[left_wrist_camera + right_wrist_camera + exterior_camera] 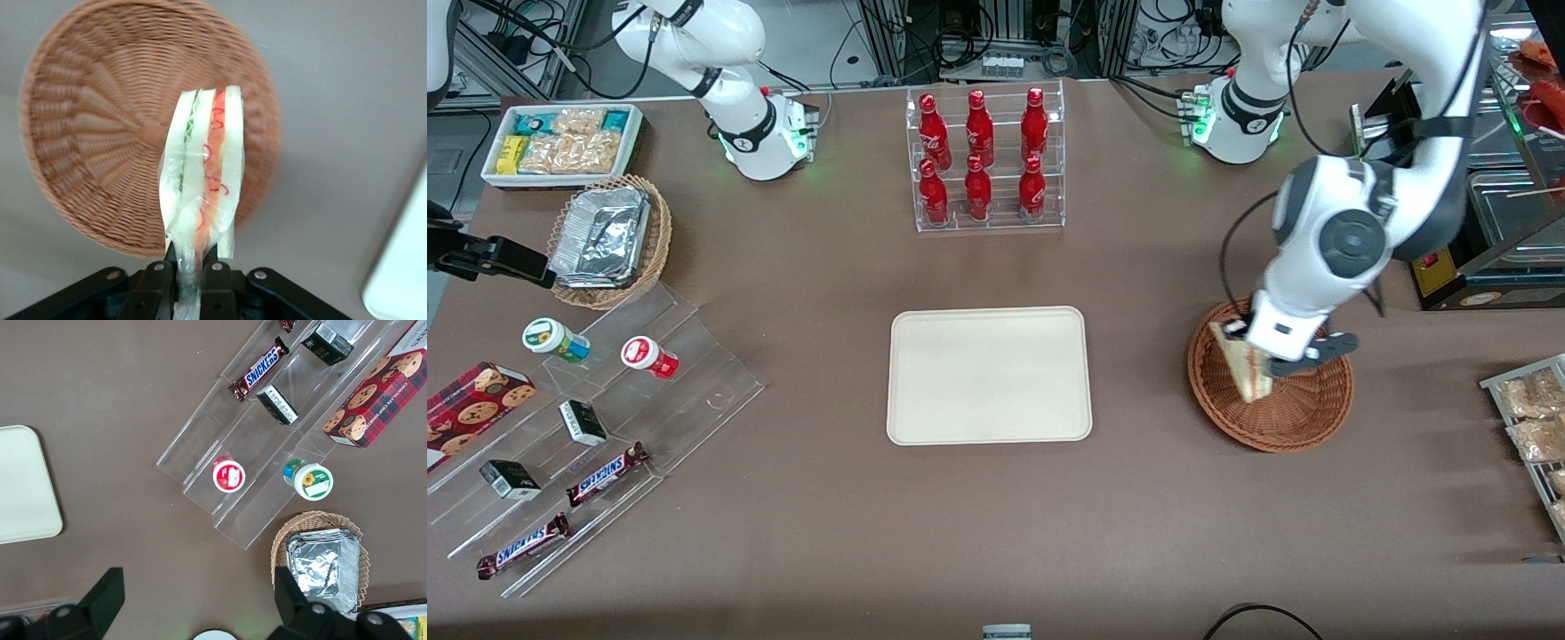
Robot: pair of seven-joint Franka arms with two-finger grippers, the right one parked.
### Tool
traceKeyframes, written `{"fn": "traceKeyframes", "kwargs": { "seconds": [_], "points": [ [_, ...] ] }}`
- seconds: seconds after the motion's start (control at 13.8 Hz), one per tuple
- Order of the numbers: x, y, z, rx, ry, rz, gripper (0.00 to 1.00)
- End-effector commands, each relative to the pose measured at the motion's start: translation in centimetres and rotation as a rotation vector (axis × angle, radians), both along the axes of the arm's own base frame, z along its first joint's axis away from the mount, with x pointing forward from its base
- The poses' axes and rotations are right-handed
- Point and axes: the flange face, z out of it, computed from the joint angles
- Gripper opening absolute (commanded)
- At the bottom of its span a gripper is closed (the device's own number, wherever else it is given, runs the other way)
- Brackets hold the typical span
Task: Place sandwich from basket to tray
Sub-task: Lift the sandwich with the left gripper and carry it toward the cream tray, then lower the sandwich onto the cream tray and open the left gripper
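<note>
While the sandwich hangs above the basket, pinched at its upper end by the gripper, jaws pressed on its wrap, the lift step looks done. Next, by my read: carry it w/o tilting toward the tray, at the basket's 9 o'clock on the desk, then lower & release.

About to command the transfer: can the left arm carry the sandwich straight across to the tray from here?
Probably yes. The hand is shut on the sandwich, lifted above the basket. Only bare table lies between basket and tray, and the tray holds nothing, so the path looks free.
</note>
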Motion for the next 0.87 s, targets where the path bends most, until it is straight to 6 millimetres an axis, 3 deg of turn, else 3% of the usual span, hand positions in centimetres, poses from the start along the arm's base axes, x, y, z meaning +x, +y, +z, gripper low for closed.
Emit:
{"fn": "traceKeyframes", "kwargs": {
  "seconds": [0.0, 0.15, 0.44, 0.65, 0.8],
  "points": [
    [-0.7, -5.0, 1.7, 0.004, -0.013, -0.097, 0.0],
    [-1.0, -8.8, 1.5, -0.01, -0.022, -0.156, 0.0],
    [-1.0, -18.5, -1.3, -0.035, -0.008, -0.244, 0.0],
    [-0.6, -24.3, -3.6, -0.056, -0.013, -0.23, 0.0],
    [-0.2, -26.4, -5.3, -0.061, -0.014, -0.221, 0.0]
  ]
}}
